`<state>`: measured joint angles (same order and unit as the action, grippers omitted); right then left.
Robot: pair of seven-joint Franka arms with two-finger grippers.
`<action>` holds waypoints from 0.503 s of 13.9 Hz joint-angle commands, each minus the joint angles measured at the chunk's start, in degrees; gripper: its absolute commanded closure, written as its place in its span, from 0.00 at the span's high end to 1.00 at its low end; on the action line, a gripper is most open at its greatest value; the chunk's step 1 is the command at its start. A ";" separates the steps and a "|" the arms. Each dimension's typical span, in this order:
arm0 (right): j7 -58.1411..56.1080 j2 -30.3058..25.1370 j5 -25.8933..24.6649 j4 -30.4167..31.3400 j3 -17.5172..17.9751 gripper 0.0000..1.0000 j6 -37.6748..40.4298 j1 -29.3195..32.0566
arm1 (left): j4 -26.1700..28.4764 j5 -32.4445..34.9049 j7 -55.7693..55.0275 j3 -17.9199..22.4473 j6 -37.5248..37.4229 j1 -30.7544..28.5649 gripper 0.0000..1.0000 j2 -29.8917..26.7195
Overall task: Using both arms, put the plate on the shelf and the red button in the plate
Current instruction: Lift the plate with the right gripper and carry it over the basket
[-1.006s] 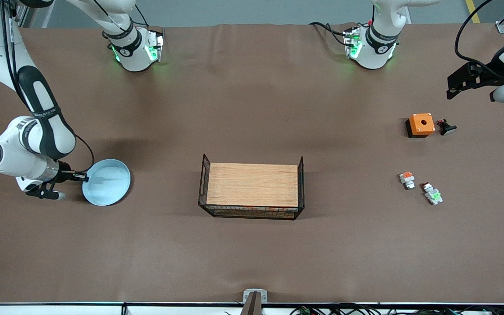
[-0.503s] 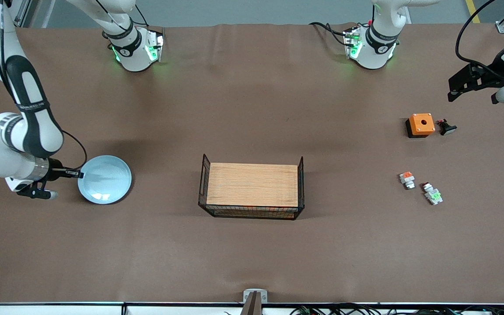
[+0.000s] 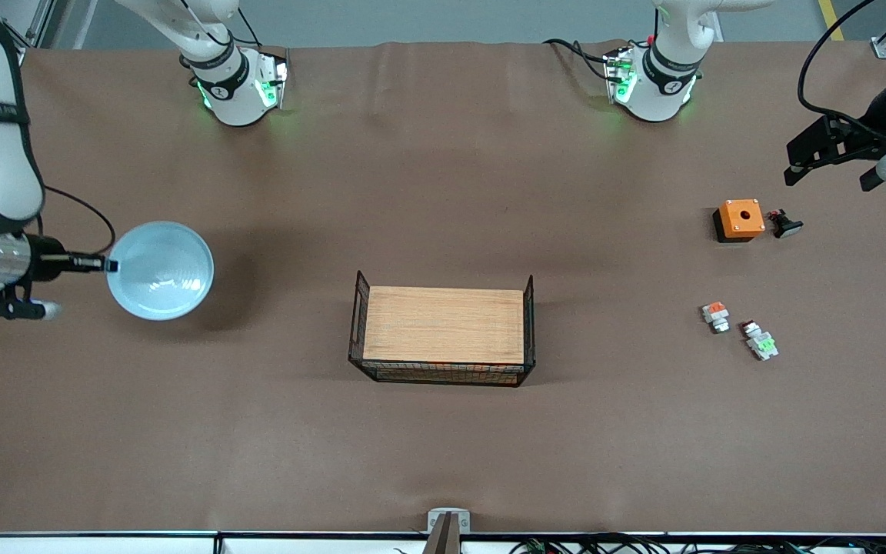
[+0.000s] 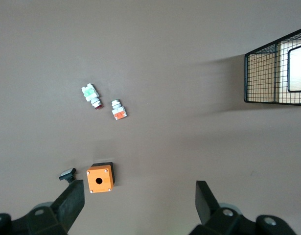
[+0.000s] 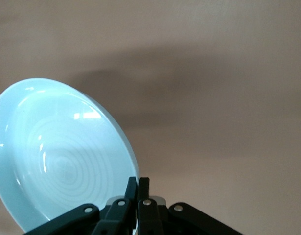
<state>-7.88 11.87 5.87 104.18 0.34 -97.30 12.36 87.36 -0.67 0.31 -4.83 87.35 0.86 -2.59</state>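
While the right gripper (image 3: 108, 265) hangs in the air over the right arm's end of the table (image 3: 443, 446), its fingers are pinched tight on the rim of the plate (image 3: 160, 270), which it holds up clear of the brown surface. In the right wrist view the pale blue plate (image 5: 62, 156) is tilted, its hollow face turned to the camera, with the closed fingertips (image 5: 139, 188) clamped on its edge and its shadow lying on the cloth underneath.

Over the left arm's end of the table, the left gripper (image 3: 827, 161) hovers with its fingers spread wide and nothing between them. In the left wrist view that gripper (image 4: 140, 200) is above the orange box (image 4: 100, 178), with the small black button (image 4: 67, 174) just beside the box. Well apart from the left gripper, on the table, lies the red button (image 3: 758, 339), its green block at one end and dark red cap at the other. Just beside it, not touching, lies the similar white piece with an orange-red block (image 3: 715, 315).

Between the two grippers, at the middle of the table, stands the black wire basket (image 3: 443, 373) with a wooden board (image 3: 443, 323) on top
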 commanded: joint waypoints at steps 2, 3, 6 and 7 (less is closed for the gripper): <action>9.78 -11.67 1.08 1.82 0.01 0.02 10.70 -3.38 | 0.00 -1.09 0.13 -0.01 0.54 -0.25 1.00 -0.13; 14.08 -14.22 1.08 1.82 0.01 0.03 13.51 -5.13 | 0.00 -1.09 -0.13 -0.01 0.54 -0.25 1.00 -0.13; 30.32 -19.42 1.16 1.64 0.19 0.03 18.10 -12.42 | 0.00 -1.09 -0.13 -0.01 0.63 -0.34 1.00 -0.13; 36.64 -20.21 1.34 1.21 0.19 0.03 18.89 -15.32 | 0.00 -1.09 -0.13 -0.01 0.63 -0.34 1.00 -0.13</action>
<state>18.60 -5.62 6.13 104.23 0.89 -79.30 1.74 87.42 -0.69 0.31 -4.82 87.56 0.85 -2.56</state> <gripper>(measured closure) 0.969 0.000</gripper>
